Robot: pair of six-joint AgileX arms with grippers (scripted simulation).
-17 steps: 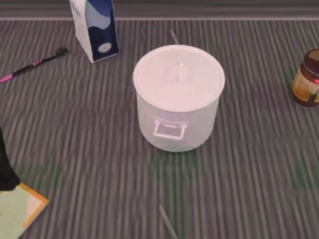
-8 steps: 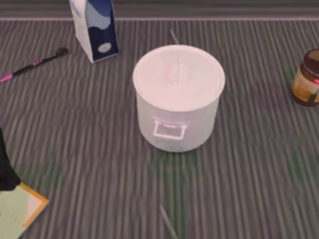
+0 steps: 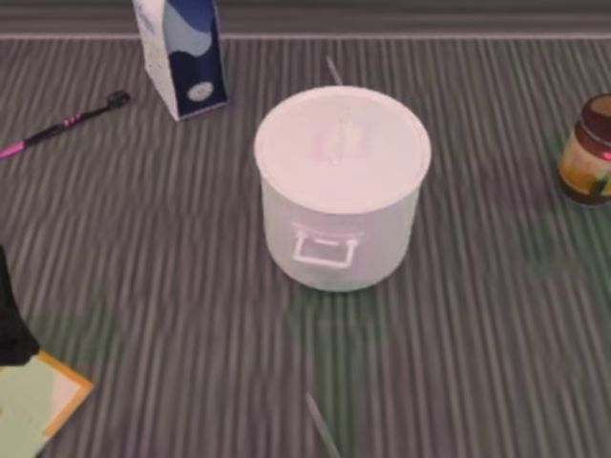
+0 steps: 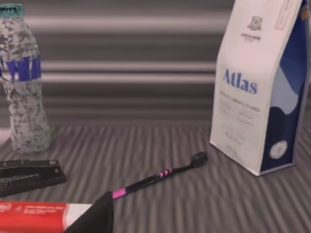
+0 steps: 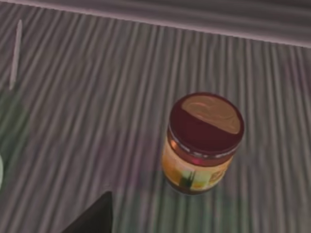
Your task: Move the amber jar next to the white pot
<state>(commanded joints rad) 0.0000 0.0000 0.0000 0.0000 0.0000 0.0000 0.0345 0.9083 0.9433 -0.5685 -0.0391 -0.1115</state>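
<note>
The amber jar (image 3: pixel 587 148) stands upright at the table's right edge, with a dark red lid and a yellow-orange label. It is well apart from the white pot (image 3: pixel 342 186), which sits lidded in the middle with its handle facing the front. In the right wrist view the amber jar (image 5: pixel 204 143) is below and ahead of my right gripper (image 5: pixel 138 218). That gripper is open and empty, with one dark fingertip (image 5: pixel 97 216) showing. My left gripper (image 4: pixel 194 218) is open and empty at the table's left side, where its arm (image 3: pixel 10 320) shows.
A blue-and-white carton (image 3: pixel 181 52) and a black-and-pink toothbrush (image 3: pixel 62 122) lie at the back left. A notepad (image 3: pixel 33 401) is at the front left. The left wrist view also shows a water bottle (image 4: pixel 24 82), a black stapler (image 4: pixel 29 175) and a red tube (image 4: pixel 34 216).
A faint shadow on the mat at the right has drifted toward the jar. The jar, the pot and the left arm have not moved.
</note>
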